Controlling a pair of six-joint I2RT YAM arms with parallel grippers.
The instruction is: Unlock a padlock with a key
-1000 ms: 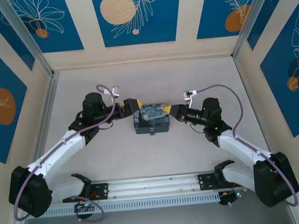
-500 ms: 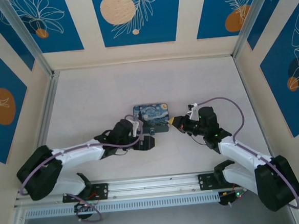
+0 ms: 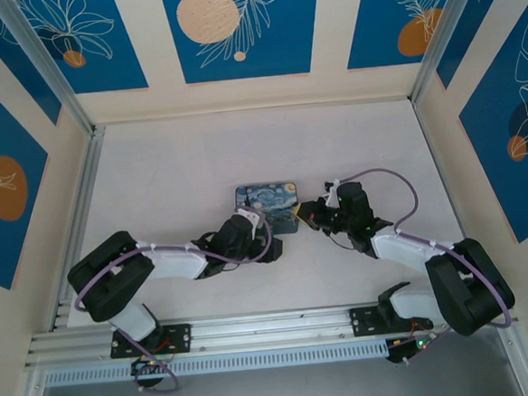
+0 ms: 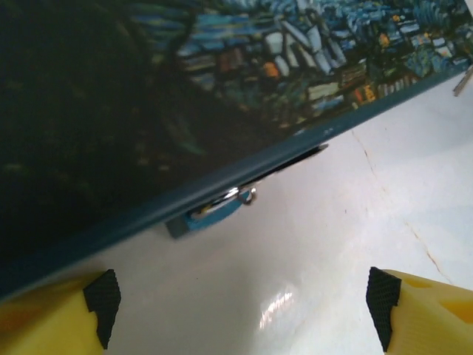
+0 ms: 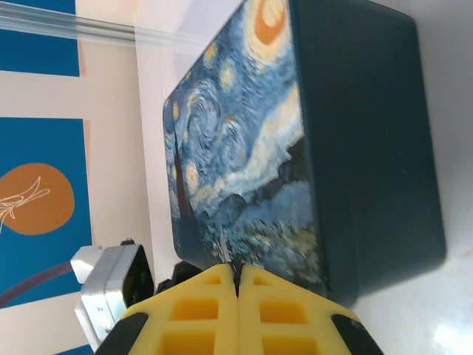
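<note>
The left gripper (image 4: 244, 314) is low over the desk (image 4: 347, 237), its fingers wide apart with nothing between them, facing the near side of the painted tin (image 4: 244, 66). The teal padlock (image 4: 211, 216) lies at the tin's near edge, just beyond that gripper. The right gripper (image 5: 238, 307) has its fingers pressed together, close by the tin's right end.

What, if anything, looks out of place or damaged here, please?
Only a thin crack-like line across the white tabletop, right of the small teal padlock at the edge of the dark-blue painted tin; nothing spilled or tipped.
</note>
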